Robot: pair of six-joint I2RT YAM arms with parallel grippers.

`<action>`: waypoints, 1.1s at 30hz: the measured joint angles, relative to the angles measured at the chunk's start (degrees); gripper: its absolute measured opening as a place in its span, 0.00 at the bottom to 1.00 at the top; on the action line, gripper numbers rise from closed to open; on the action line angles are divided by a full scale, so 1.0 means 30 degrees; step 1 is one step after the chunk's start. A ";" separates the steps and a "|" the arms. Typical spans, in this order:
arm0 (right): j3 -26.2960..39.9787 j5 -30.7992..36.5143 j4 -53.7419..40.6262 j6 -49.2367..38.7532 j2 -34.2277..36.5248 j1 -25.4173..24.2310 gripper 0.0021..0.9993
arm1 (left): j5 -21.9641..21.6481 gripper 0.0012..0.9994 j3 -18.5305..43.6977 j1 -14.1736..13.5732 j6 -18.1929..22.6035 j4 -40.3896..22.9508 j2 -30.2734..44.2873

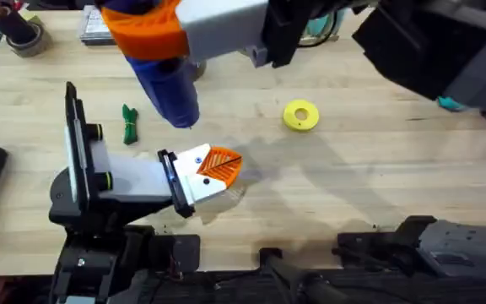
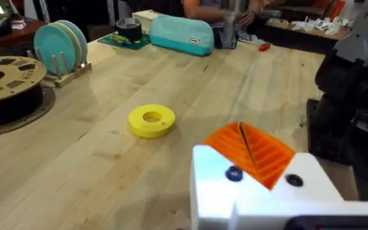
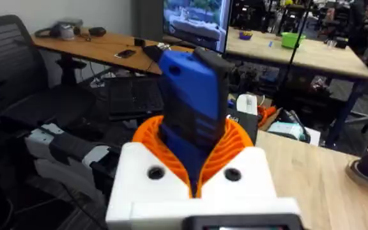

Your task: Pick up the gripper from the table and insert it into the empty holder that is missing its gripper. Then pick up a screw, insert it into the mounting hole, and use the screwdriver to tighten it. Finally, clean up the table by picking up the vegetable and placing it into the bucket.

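Screwdriver (image 1: 169, 89) above wooden table (image 1: 369, 169), office desks (image 3: 286, 48) behind

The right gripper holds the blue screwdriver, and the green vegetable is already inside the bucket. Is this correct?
Only partly. The right gripper does hold the screwdriver, but the overhead view shows the vegetable lying on the table, not in a bucket.
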 joint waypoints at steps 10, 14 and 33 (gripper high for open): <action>-0.0533 0.0000 0.0039 -0.0003 0.0000 0.0022 0.02 | 0.0000 0.01 0.0003 0.0000 0.0000 0.0005 0.0000; -0.0776 0.0007 0.0039 -0.0011 0.0000 0.0123 0.02 | 0.0000 0.01 0.0003 0.0000 0.0000 0.0000 0.0000; -0.1834 0.0000 0.1000 -0.0017 0.0000 0.0291 0.02 | 0.0000 0.01 -0.0003 0.0000 0.0000 0.0000 0.0000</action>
